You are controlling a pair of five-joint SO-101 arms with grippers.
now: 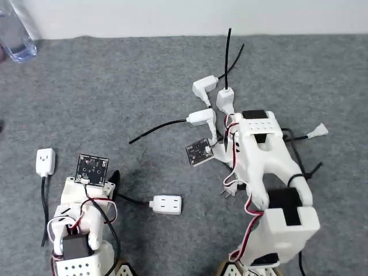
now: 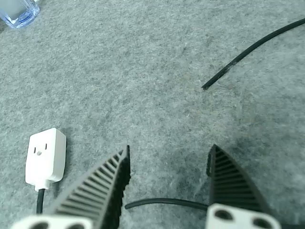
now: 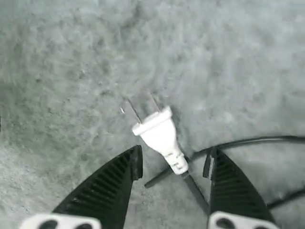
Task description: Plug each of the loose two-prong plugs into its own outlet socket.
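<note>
- There were two outlet sockets [image 1: 45, 161] [image 1: 167, 204].
- There were two loose plugs [image 3: 159, 136] [image 1: 317, 131].
- There were three more white cord ends [image 1: 205, 87] [image 1: 225, 101] [image 1: 201, 117]; plug or socket, I could not tell.
- There were two robot arms [image 1: 80, 224] [image 1: 270, 167].
- There was one clear container [image 1: 17, 45].

Bare bench [image 1: 115, 80] lies wide ahead of the left gripper [image 2: 169, 150], crossed by one black cord end [image 2: 228, 70]; an outlet socket [image 1: 45, 161] and a second outlet socket [image 1: 167, 204] flank that arm. The right gripper [image 3: 175, 150] has tight room: a plug [image 3: 159, 133] between its spread jaws, cords [image 3: 248, 142] beside, a cluster of white plugs [image 1: 225, 102] nearby
</note>
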